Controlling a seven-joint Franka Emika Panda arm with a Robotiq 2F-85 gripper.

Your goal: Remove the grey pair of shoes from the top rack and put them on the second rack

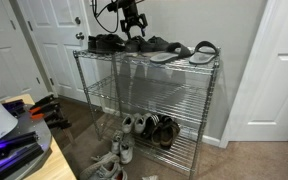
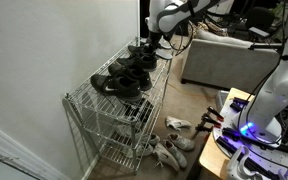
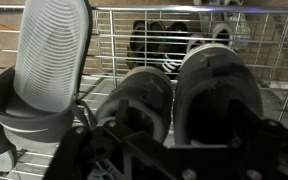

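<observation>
At the wrist view's centre the grey pair of shoes [image 3: 216, 95] lies side by side, long axes running bottom to top of frame, under the gripper [image 1: 132, 35], which is fully open.

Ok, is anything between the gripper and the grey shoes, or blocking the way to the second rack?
Nothing visible is. The gripper hangs directly over the grey shoes; the wrist view shows a slipper beside them, not over them. In an exterior view the second rack below shows no shoes on it.
</observation>
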